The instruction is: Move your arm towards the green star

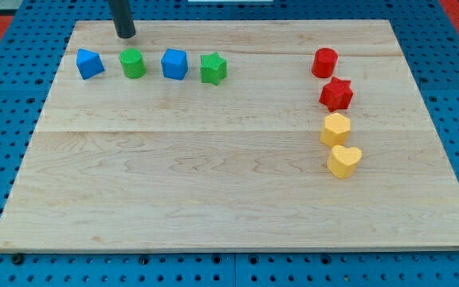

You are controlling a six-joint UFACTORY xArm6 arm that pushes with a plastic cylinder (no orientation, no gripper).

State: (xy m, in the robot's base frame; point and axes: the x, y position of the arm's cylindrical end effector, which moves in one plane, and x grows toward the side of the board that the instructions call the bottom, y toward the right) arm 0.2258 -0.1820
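Note:
The green star [213, 68] lies near the view's top, left of centre, on the wooden board [213, 175]. It is the rightmost of a row of blocks. My tip [126, 35] is at the view's top left, just above the green cylinder [132, 64] and well to the left of the green star. The tip touches no block.
In the top row, a blue block [90, 64] is at the left and a blue cube [174, 64] sits between cylinder and star. At the right stand a red cylinder [324, 62], a red star [336, 94], a yellow hexagon [335, 129] and a yellow heart [343, 161].

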